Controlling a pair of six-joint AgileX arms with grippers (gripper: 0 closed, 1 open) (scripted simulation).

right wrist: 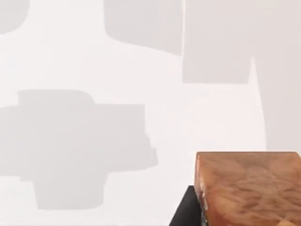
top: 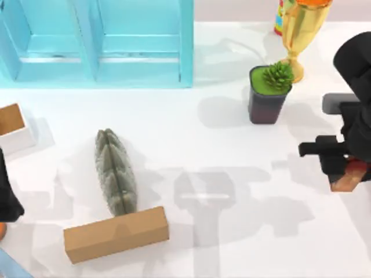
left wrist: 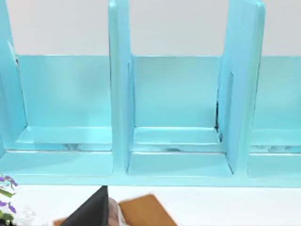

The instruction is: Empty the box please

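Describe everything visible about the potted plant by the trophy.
The potted plant stands upright on the white table toward the top view's right rear. A dark, squarish pot that narrows slightly toward its base holds a flat bright-green surface, with a spiky green succulent rosette near its right corner. It looks like plastic. The gold trophy stands just behind it; whether they touch is unclear.

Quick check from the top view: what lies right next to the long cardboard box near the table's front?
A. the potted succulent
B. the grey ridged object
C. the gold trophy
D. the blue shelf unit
B: the grey ridged object lies with its near end against the cardboard box; the other three stand far back.
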